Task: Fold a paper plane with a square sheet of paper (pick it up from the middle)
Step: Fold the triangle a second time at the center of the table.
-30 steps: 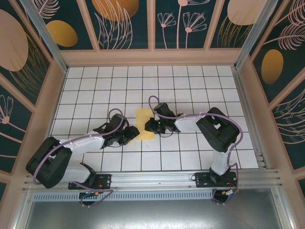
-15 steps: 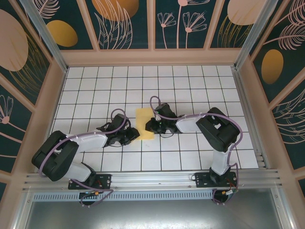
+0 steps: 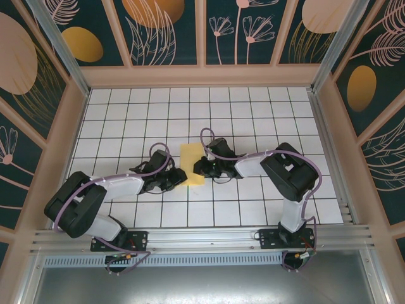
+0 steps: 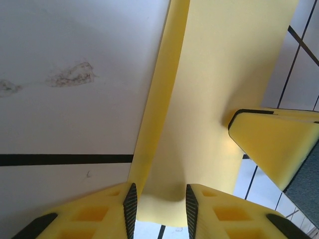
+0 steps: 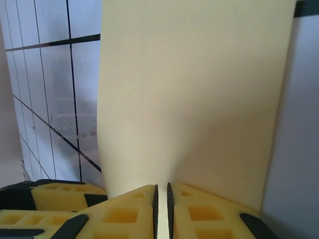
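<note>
Right tool (image 5: 161, 191) rests on the yellow paper (image 5: 199, 89); left tool (image 4: 159, 199) stands partly open, straddling its edge.

Left tool (image 3: 180, 179) is at the paper's (image 3: 191, 159) near-left edge

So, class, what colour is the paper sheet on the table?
Plain yellow paper sheet; best seen in the right wrist view.

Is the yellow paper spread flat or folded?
Folded: the yellow paper is a narrow rectangle, and the left wrist view shows a flap along one edge.
</note>
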Motion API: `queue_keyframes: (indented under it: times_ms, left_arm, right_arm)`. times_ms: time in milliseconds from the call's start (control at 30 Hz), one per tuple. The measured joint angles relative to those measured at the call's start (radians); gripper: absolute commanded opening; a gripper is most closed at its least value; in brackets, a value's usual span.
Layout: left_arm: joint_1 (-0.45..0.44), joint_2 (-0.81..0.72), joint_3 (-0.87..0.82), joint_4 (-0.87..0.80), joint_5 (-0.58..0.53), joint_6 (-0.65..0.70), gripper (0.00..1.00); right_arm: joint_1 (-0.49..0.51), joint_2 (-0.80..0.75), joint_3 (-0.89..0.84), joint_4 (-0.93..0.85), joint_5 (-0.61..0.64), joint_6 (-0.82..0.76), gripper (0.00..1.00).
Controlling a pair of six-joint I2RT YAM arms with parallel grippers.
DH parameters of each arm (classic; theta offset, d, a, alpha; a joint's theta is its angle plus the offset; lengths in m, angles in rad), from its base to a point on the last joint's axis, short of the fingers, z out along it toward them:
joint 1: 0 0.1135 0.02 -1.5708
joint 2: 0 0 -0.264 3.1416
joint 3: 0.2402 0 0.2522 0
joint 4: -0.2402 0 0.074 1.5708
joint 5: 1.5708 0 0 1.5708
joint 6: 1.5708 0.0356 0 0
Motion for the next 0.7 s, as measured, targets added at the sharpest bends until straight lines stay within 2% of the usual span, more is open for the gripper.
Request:
queue_keyframes:
  times_ms: [100,300,500,700]
  left_arm:
    - [0.0,0.0,0.014,0.001,0.0,0.016,0.35]
    - [0.0,0.0,0.029,0.026,0.001,0.061,0.43]
    - [0.0,0.01,0.057,0.049,0.0,0.115,0.41]
    - [0.0,0.037,0.066,0.082,0.0,0.142,0.39]
  right_arm:
    - [-0.002,0.0,-0.002,0.005,-0.004,0.0,0.17]
    - [-0.006,0.0,-0.005,0.009,-0.012,0.0,0.17]
    - [-0.018,0.0,-0.023,0.043,-0.034,0.002,0.17]
    - [-0.056,0.0,-0.05,0.081,-0.106,0.032,0.17]
